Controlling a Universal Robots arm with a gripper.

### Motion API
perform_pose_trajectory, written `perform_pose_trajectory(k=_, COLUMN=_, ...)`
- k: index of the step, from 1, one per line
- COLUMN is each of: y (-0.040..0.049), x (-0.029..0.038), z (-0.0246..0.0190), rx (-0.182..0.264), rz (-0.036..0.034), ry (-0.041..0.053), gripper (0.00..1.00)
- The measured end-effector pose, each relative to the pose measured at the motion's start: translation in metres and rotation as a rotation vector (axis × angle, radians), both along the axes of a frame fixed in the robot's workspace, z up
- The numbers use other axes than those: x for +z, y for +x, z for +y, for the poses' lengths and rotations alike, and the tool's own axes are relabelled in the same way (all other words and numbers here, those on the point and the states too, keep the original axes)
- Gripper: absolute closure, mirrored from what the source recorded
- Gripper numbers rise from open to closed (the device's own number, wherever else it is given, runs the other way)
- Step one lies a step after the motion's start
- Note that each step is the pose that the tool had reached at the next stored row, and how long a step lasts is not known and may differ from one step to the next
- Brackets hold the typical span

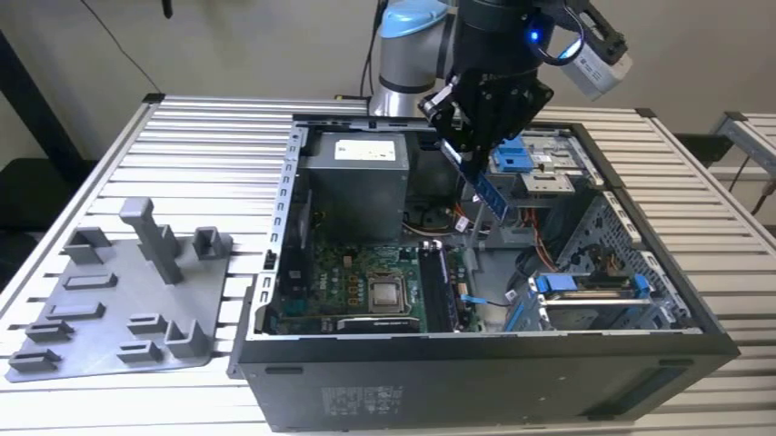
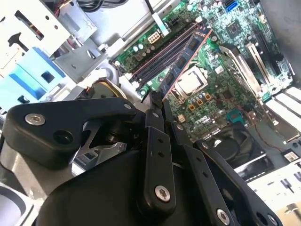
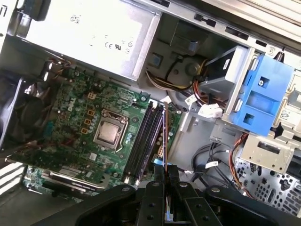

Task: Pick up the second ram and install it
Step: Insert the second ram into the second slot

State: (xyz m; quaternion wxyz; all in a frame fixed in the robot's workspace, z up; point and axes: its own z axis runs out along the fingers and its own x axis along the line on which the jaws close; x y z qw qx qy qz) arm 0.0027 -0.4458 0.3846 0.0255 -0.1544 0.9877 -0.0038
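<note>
The gripper [image 1: 468,150] is clamped on the middle of the second ram [image 2: 186,59], which hangs tilted above the motherboard's [image 3: 63,113] black slots [image 3: 141,141], inside the open computer case [image 1: 485,363] near its middle: picked up, not yet seated.

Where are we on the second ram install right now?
Pick-up looks done: the gripper is shut on the second ram, held well away from the grey tray. In hand: the stick hangs tilted over the open case, above the motherboard. Left: seating it. In the exterior view it is above the long black slots, not yet in one.
</note>
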Motion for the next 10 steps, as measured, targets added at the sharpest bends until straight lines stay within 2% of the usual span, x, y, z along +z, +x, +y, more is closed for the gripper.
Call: perform_pose_trajectory(k=10, y=0.0000, x=-0.0014, z=0.0000, rx=-0.044, rz=0.0004, ry=0.0002, gripper=0.86)
